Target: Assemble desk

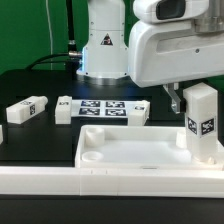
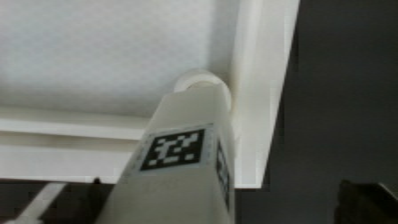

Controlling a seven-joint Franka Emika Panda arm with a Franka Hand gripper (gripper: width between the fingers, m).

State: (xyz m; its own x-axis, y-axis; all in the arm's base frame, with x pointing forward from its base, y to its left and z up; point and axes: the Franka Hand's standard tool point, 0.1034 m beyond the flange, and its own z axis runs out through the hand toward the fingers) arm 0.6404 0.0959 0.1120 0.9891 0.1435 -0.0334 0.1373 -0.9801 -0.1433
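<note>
Between the hand's (image 2: 205,202) spread fingers (image 2: 39,205), a leg (image 2: 178,150) stands on the tabletop (image 2: 107,60).

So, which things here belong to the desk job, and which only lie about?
Job: white plastic rimmed tabletop tray; upright white tagged block leg; lying leg; second lying leg.
Lying about: thin flat white marker board; long white rail.

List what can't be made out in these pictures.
- Leg foot: exterior view, too small to tell if it is seated in the tabletop.
- Fingertips: wrist view, cut off by the frame edge.
- White part: exterior view's left, cut by the edge, kind unclear.
- Tag: wrist view, blurred.
</note>
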